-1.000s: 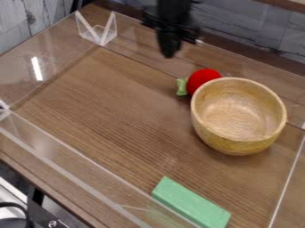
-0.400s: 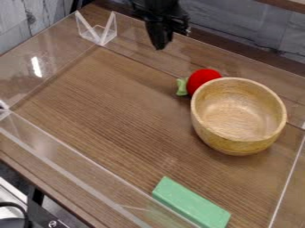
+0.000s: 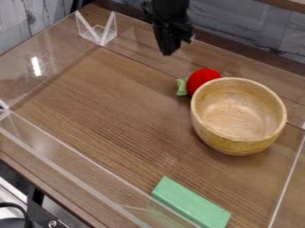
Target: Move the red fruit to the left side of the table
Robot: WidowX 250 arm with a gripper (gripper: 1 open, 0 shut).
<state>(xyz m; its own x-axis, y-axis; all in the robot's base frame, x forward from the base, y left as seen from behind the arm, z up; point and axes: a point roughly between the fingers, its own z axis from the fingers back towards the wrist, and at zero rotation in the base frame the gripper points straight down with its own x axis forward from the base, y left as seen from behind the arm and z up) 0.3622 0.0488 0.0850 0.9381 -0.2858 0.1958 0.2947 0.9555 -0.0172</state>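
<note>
Red fruit [image 3: 204,79] lay right of centre on the table [image 3: 107,107], touching the wooden bowl's [image 3: 240,115] upper-left rim. The black gripper [image 3: 169,46] hung clenched and empty above it, apart.

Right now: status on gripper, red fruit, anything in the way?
Gripper shut, empty, above table's far side. Red fruit on table, against wooden bowl. Leftward path open.

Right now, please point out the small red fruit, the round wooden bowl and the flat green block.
small red fruit [image 3: 205,78], camera view, red body.
round wooden bowl [image 3: 276,107], camera view, right rim.
flat green block [image 3: 190,202], camera view, top face.
</note>
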